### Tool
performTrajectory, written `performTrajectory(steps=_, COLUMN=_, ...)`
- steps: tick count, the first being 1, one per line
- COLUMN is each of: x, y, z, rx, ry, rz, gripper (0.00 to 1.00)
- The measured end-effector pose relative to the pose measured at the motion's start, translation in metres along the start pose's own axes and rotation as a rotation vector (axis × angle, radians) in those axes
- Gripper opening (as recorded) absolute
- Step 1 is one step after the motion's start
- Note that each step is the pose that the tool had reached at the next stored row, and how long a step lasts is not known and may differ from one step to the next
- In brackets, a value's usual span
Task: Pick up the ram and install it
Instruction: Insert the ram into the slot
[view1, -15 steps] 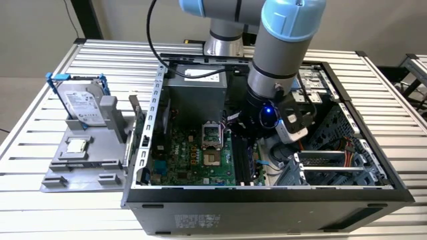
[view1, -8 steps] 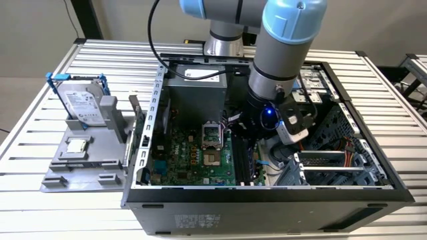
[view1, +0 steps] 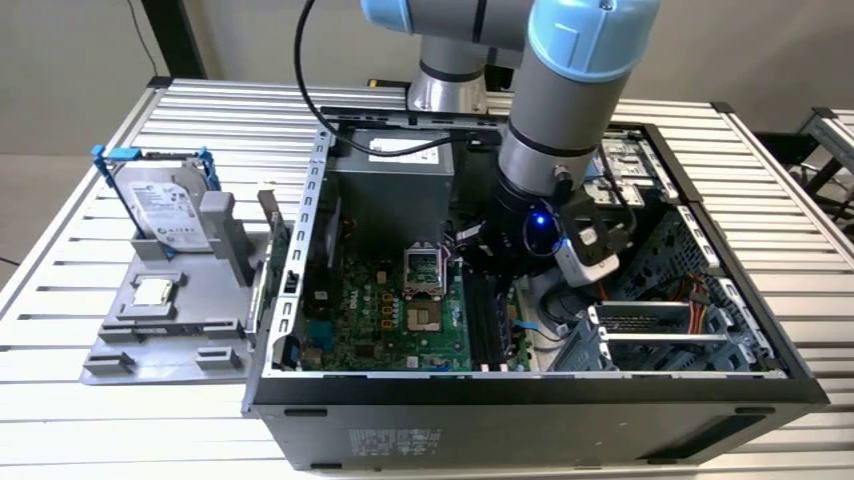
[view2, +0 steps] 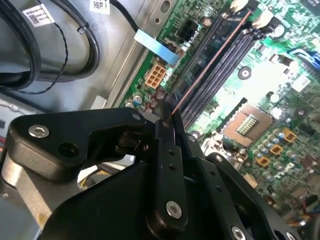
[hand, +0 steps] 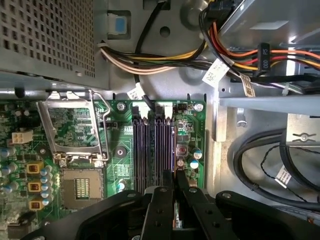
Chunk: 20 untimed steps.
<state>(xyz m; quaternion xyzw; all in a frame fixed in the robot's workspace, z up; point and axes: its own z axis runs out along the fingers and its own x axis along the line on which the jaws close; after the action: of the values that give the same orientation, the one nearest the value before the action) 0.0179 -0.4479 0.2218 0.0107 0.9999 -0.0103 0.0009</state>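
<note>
Claw (view2: 167, 122) clamped shut on the ram (view2: 210, 62), held edge-on; its long axis ran parallel to the motherboard's black slots (hand: 154, 155), directly above them. Legible writing: "ODD PS" on a black cable tag, "DELL" on the motherboard.

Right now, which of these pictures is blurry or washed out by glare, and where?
In the second wrist view, glare bleaches the motherboard beside the black slots, and the thin ram edge smears into a reddish streak; the tool up close looks soft. The first wrist view is evenly lit, its slots crisp. In the exterior view, a blue light glows on the arm, whose shadow darkens the case below.
</note>
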Motion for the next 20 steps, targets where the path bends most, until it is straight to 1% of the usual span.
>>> performTrajectory(steps=1, x=0.0, y=0.0, z=-0.0014, rx=0.0001, ry=0.0001, rz=0.0, gripper=0.0)
performTrajectory(steps=7, x=0.0034, y=-0.0001, z=-0.0013, rx=0.0001, ry=0.0, rz=-0.003, gripper=0.0)
performTrajectory(steps=10, x=0.0031, y=0.0002, z=0.0034, rx=0.0004, ry=0.0, rz=-0.003, gripper=0.0)
performTrajectory(steps=15, x=0.0031, y=0.0007, z=0.0059, rx=0.0009, ry=0.0, rz=-0.003, gripper=0.0)
performTrajectory(steps=19, x=0.0031, y=0.0012, z=0.0095, rx=0.0006, ry=0.0, rz=-0.003, gripper=0.0)
performTrajectory(steps=20, x=0.0031, y=0.0013, z=0.0112, rx=0.0004, ry=0.0, rz=-0.003, gripper=0.0)
